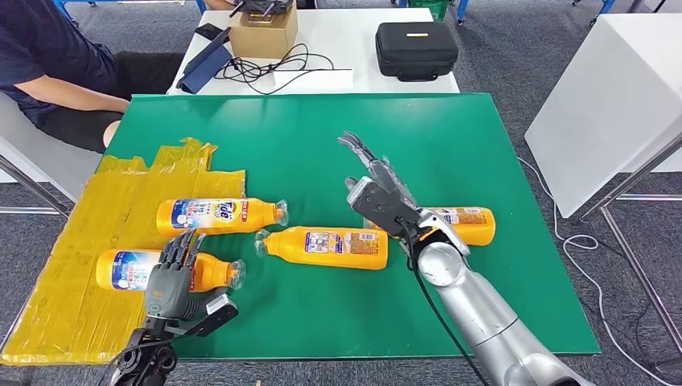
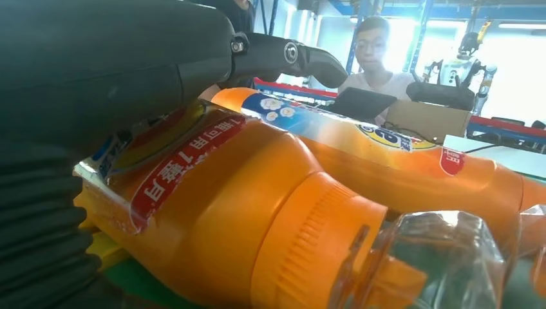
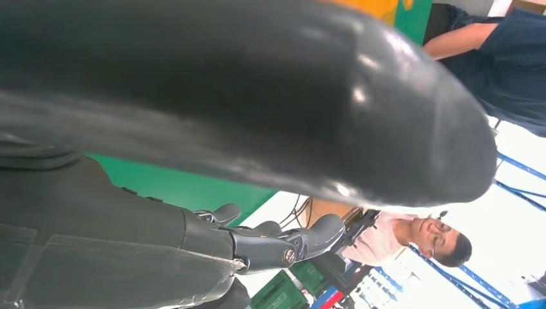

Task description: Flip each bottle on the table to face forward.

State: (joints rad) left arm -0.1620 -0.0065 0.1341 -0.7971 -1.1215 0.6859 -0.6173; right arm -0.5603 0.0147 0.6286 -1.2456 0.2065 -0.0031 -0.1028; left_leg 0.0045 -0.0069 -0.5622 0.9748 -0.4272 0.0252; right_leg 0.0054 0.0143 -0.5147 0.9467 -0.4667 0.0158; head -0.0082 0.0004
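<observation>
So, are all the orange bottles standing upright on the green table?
No, every bottle lies on its side on the green table.

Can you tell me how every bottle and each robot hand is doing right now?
Near-left bottle: lying down, blue front label up, left hand on it.
Far-left bottle: lying down, blue front label up.
Middle bottle: lying down, back label up, untouched.
Right bottle: lying down, back label up, partly behind the right arm.
Left hand: resting on the near-left bottle.
Right hand: open, holding nothing.
</observation>
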